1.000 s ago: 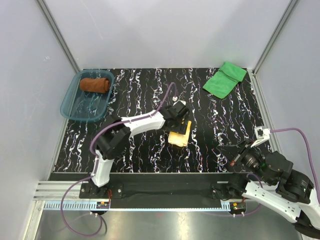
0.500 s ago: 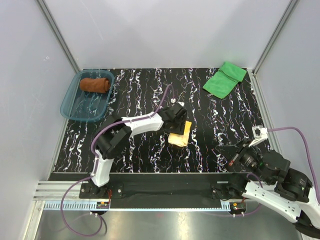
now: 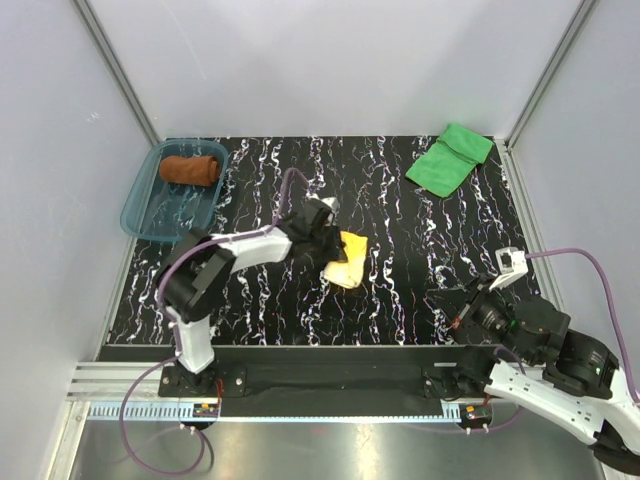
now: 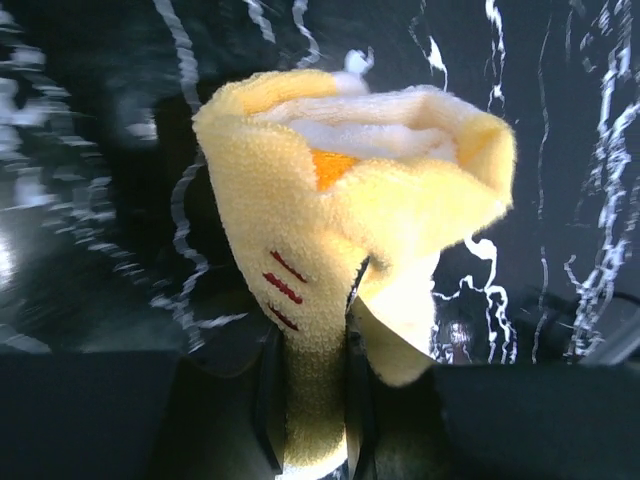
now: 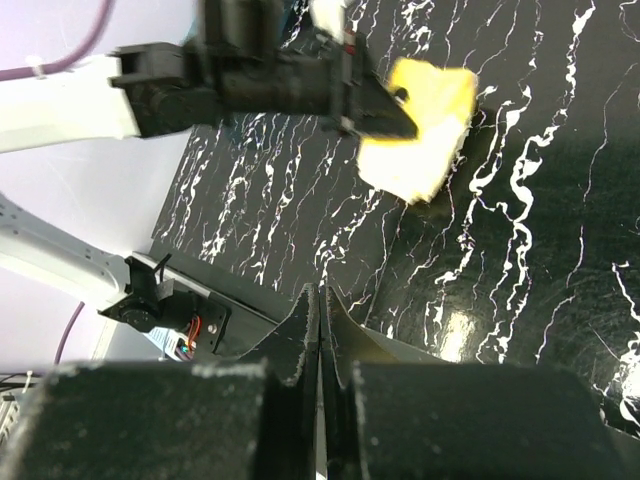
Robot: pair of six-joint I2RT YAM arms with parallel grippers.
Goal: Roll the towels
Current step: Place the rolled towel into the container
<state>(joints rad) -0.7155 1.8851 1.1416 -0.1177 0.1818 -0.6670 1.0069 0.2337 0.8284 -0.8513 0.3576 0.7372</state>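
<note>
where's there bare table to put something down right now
The widest bare patch is the far middle strip between the teal tray and the green towel. Also free: the stretch right of the yellow towel, below the green one. Crowded: centre-left, where the left tool holds the yellow towel, and the near right corner by the right arm.

Towel (image 3: 190, 169) in tray (image 3: 165, 216), far-L corner

A robotics lab test cell is indicated: a black, white-veined tabletop (image 3: 400, 200) is boxed in by plain pale wall panels (image 3: 330, 60) set in aluminium corner profiles (image 3: 116, 70), and two robot arms (image 3: 255, 248) (purple cables (image 3: 560, 252) are trailed from them) are bolted beside a slotted metal rail (image 3: 100, 378).
</note>
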